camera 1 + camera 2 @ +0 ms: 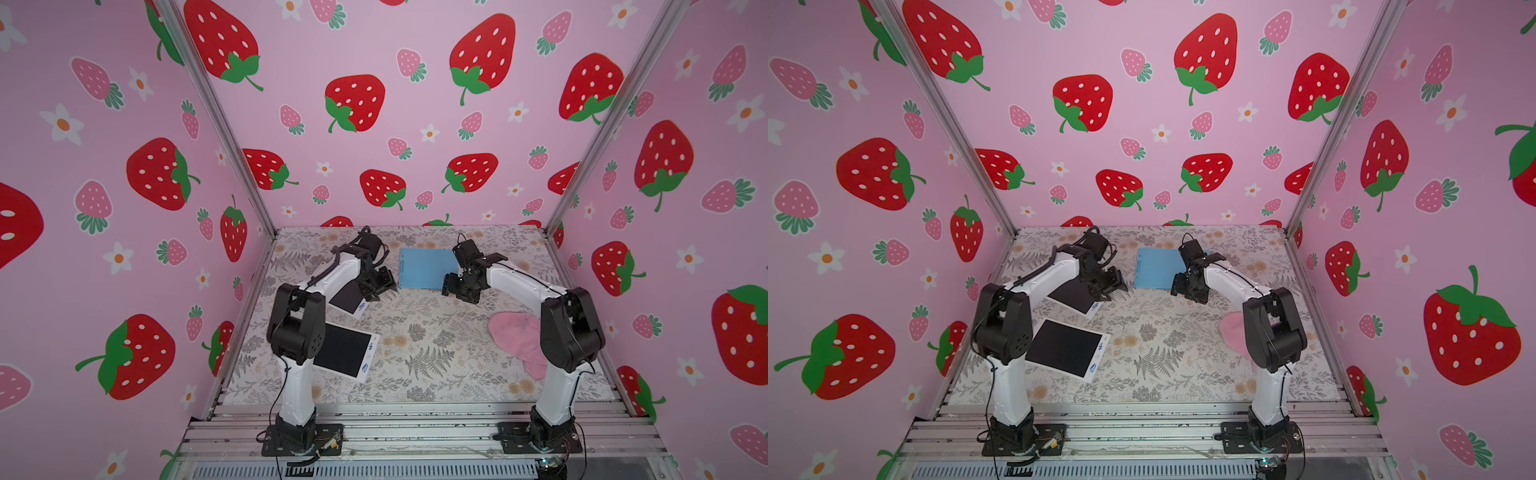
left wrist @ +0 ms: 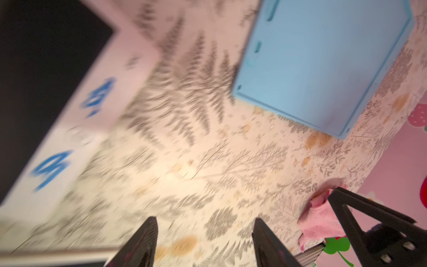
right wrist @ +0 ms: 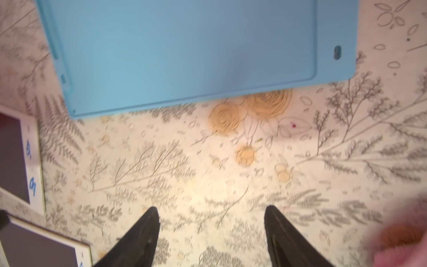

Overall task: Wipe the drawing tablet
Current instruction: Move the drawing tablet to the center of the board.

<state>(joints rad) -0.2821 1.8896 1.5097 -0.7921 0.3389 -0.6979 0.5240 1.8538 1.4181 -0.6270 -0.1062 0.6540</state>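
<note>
In both top views, the blue tablet (image 1: pixel 424 269) lies face down between the two grippers, and the pink cloth (image 1: pixel 517 337) sits by the right arm's elbow.

Left wrist view: the left gripper (image 2: pixel 204 240) is spread and empty.

Right wrist view: jaws apart, nothing held, tablet just ahead. Risk, I'd say: wiping the back without cloth.

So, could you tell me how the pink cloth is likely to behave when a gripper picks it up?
The pink cloth lies crumpled in soft folds on the table, so it will probably droop and hang from whichever corner is pinched. It looks thin and fluffy, likely very light. If pushed instead, it would probably bunch up on the patterned surface rather than slide as one piece.
</note>
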